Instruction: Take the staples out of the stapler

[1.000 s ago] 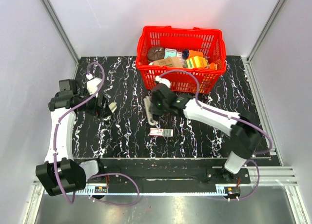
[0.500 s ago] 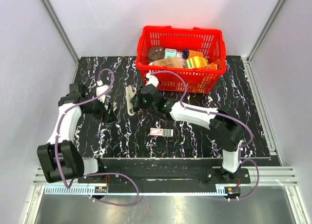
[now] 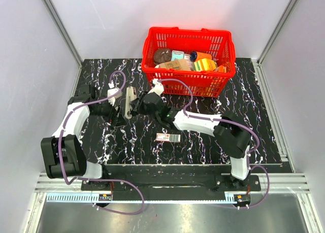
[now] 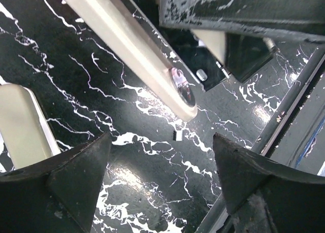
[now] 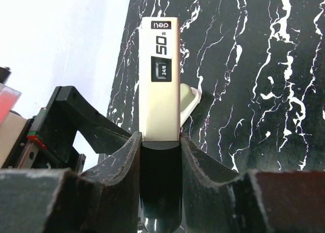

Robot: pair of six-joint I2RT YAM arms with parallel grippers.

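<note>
My right gripper (image 3: 138,105) is shut on the stapler (image 3: 131,102), a slim bar with a pale top and a black rear end. It holds the stapler by the black end (image 5: 160,182), and the pale strip (image 5: 161,86), marked 50 and 24/6, points away from the wrist. My left gripper (image 3: 119,113) is open and empty, just left of the stapler's tip. In the left wrist view the stapler (image 4: 127,45) crosses above the gripper's (image 4: 161,141) spread fingers, apart from them.
A stubby silver-beige metal piece (image 4: 23,126) lies on the black marbled table by my left finger; it also shows behind the stapler (image 5: 189,103). A small labelled box (image 3: 168,137) lies mid-table. A red basket (image 3: 223,40) of goods stands at the back. A tiny chip (image 4: 178,135) lies on the table.
My right arm has carried the stapler leftward across the table to the left gripper. My left gripper has moved right and inward to meet it.
</note>
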